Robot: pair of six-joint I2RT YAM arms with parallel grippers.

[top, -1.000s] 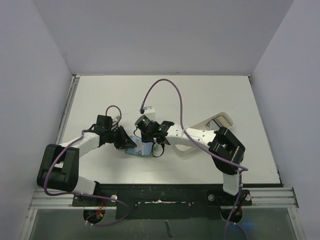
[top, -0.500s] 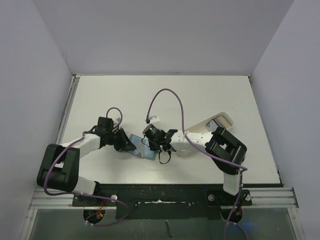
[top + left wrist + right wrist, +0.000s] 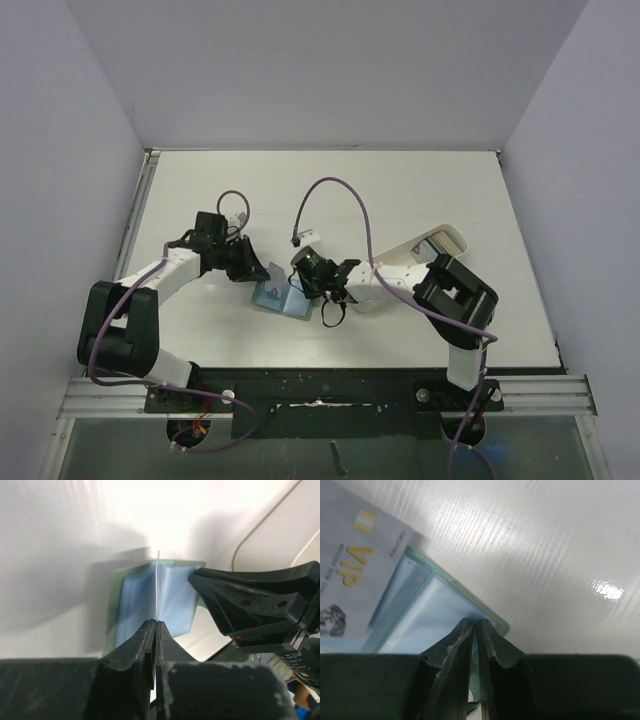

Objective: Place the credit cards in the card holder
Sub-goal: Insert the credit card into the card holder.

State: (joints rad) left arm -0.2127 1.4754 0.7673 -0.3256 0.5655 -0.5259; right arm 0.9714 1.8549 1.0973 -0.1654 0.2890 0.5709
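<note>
card holder (image 3: 281,298) lay open on the worktop (image 3: 420,190), one edge pinched in the closed right tool (image 3: 475,624). left tool (image 3: 155,623) clamped a pale credit card (image 3: 355,565) edge-on above the slots; a skewed entry could have jammed or buckled it.

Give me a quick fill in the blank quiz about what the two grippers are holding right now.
1. The left gripper is shut on a thin ____.
2. The gold word printed on that card reads ____.
3. The right gripper pinches the edge of the card holder, which lies open and is pale ____ inside.
Missing words: card; VIP; blue.
</note>
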